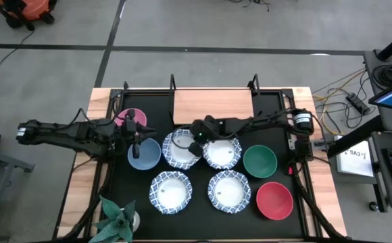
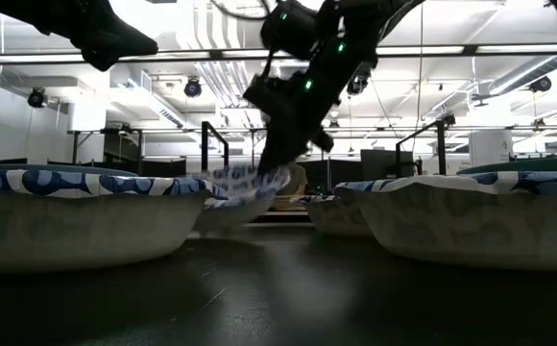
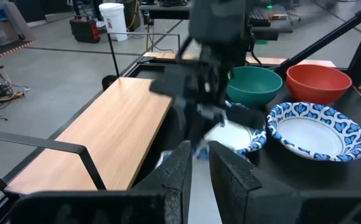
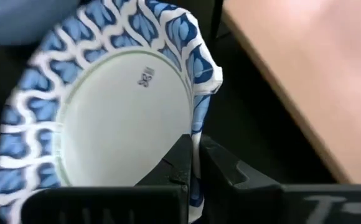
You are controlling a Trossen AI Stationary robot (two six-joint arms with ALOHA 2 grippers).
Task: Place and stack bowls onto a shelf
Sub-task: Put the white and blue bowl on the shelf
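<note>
Black tabletop (image 1: 203, 209) crowded with bowls; right pincer (image 4: 195, 163) clamps a patterned bowl's (image 4: 118, 106) rim beside shelf (image 1: 211, 108).

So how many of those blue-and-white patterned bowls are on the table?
4. One sits just in front of the shelf, its rim pinched in the right pincer; one is beside it; two more sit nearer the table's front edge.
</note>
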